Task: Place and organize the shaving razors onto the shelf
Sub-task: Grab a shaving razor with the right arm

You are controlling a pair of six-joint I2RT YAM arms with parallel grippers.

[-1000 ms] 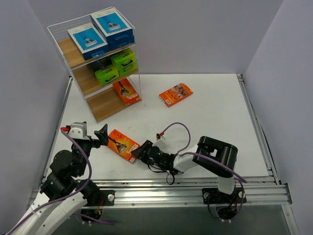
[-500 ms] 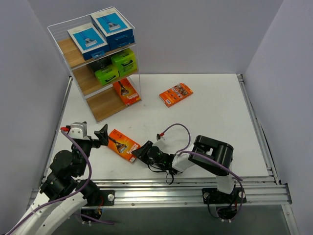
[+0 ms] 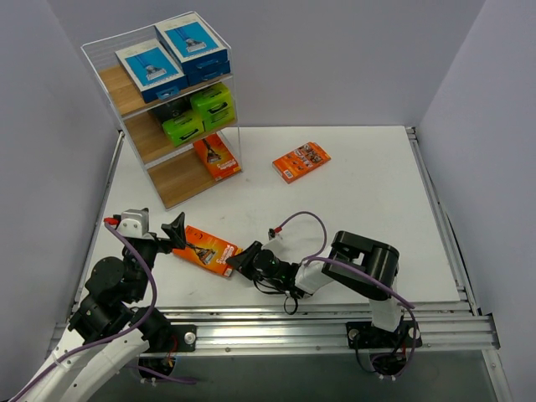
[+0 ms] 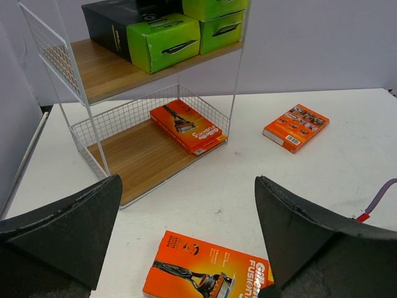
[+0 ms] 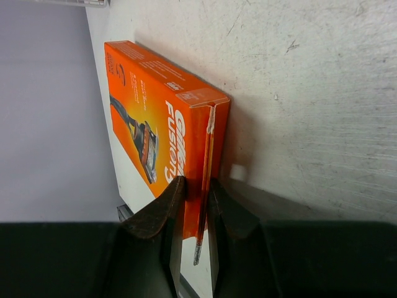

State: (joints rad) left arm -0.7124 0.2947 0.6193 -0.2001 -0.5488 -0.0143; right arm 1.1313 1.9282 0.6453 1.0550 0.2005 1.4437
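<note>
Shaving-razor pack (image 5: 158, 112) in orange lies flat on the tabletop (image 3: 352, 193) close to your arms' bases, with your right hand (image 5: 193, 186) pinching its thin end between both fingers. Your left hand (image 4: 188, 183) hangs high above the table, spread wide and holding nothing.

The step in hand looks like the pick-up of this pack. The next move calls for a lift and a carry to the shelf (image 4: 142, 155), most likely to its bottom tier, where 1 shelved orange pack (image 4: 188, 126) already lies and bare board remains beside it. With so narrow a hold on 1 end, you may need to keep the pack level so that it does not droop or slip.

A far orange pack (image 3: 301, 162) waits on the tabletop, well apart, to the right of the shelf. Blue-and-white packs (image 3: 172, 52) sit on the top tier and lime-green packs (image 3: 197, 115) on the middle one.

"Gillette Fusion" reads in white on the held pack beside a razor picture. The smaller print is too fine to read.
</note>
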